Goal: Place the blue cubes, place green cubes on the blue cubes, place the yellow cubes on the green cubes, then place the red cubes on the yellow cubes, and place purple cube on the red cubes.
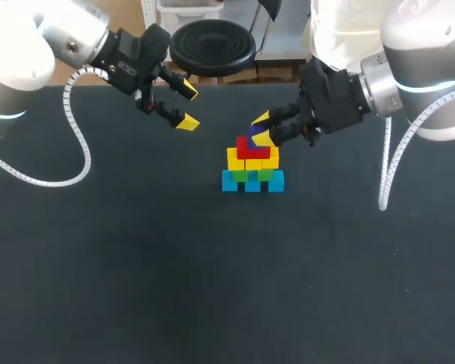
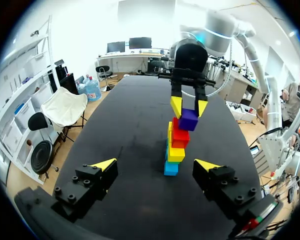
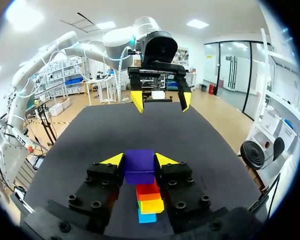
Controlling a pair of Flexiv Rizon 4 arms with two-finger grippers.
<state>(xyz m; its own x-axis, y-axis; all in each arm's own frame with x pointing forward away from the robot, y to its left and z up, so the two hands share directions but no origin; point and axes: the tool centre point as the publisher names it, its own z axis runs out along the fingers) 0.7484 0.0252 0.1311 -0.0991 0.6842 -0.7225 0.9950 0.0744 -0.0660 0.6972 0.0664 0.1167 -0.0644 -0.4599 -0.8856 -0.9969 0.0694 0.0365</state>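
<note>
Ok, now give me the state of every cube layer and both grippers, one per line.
blue cubes: bottom row, on the table.
green cubes: stacked on the blue cubes.
yellow cubes: stacked on the green cubes.
red cubes: stacked on the yellow cubes.
right gripper: shut on the purple cube.
purple cube: held atop the stack, over the red cubes.
left gripper: open, empty, apart from the stack.

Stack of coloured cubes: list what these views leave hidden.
Right wrist view: the small purple cube and the right gripper cover most of the layers below.
Left wrist view: the cube stack shows end-on, hiding each layer's cube count.
Head view: the right gripper covers part of the purple cube.
</note>
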